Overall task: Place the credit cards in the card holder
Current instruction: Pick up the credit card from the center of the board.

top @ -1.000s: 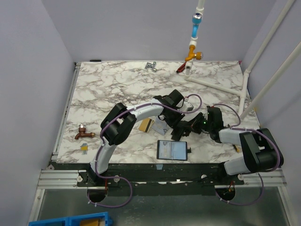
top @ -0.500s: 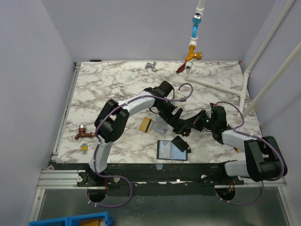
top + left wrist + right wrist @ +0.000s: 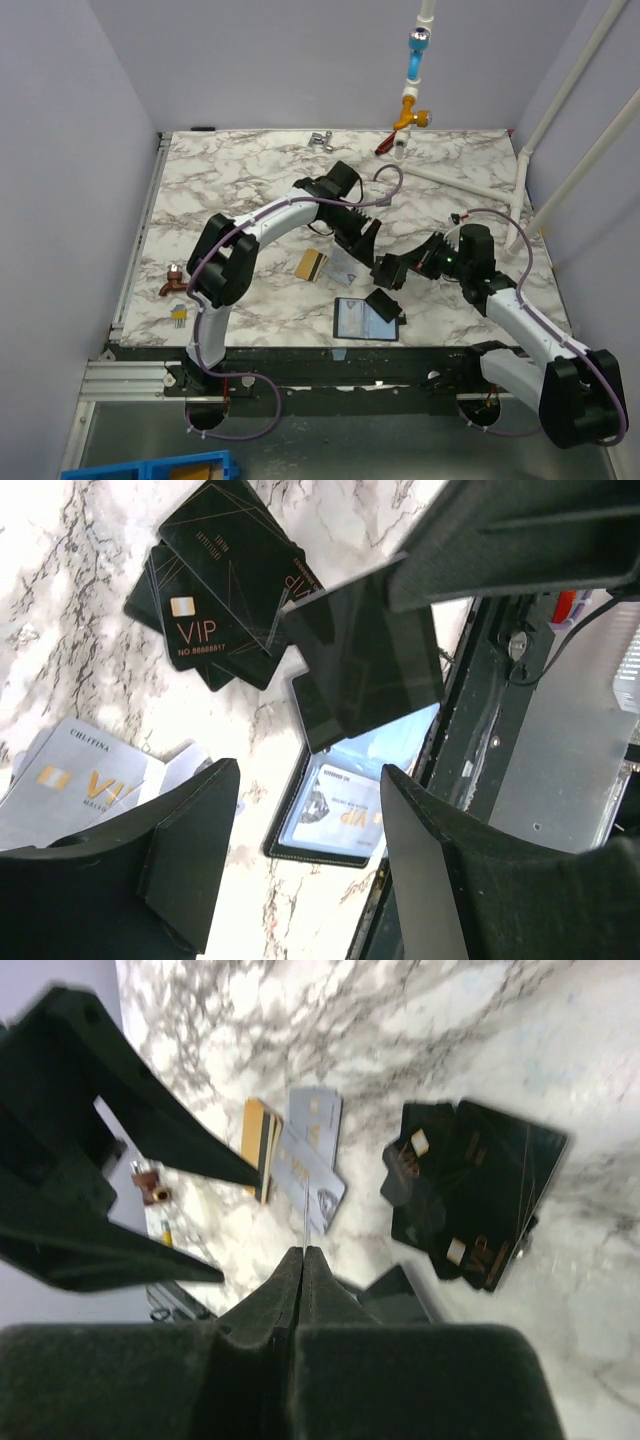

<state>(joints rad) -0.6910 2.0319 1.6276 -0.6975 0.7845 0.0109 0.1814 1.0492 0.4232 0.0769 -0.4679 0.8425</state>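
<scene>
The card holder [image 3: 352,329] lies open near the table's front edge, bluish lining up, with a pale card in its pocket; it also shows in the left wrist view [image 3: 300,825]. The gold-tan card [image 3: 311,265] and the pale grey-blue card [image 3: 345,270] lie side by side left of it, both seen in the right wrist view [image 3: 260,1140] [image 3: 318,1120]. My right gripper [image 3: 384,272] [image 3: 303,1252] is shut on a thin dark card [image 3: 360,665], held above the holder. My left gripper [image 3: 362,243] [image 3: 308,775] is open and empty, just above the cards.
A pile of black VIP cards [image 3: 381,303] [image 3: 215,585] [image 3: 470,1195] lies by the holder's far right corner. A brass tap [image 3: 178,283] and small tools [image 3: 178,314] sit at the left edge. White pipes [image 3: 450,175] and a metal fitting [image 3: 321,140] lie at the back.
My left gripper has drawn back, away from the holder. My right gripper has lifted with the thin card.
</scene>
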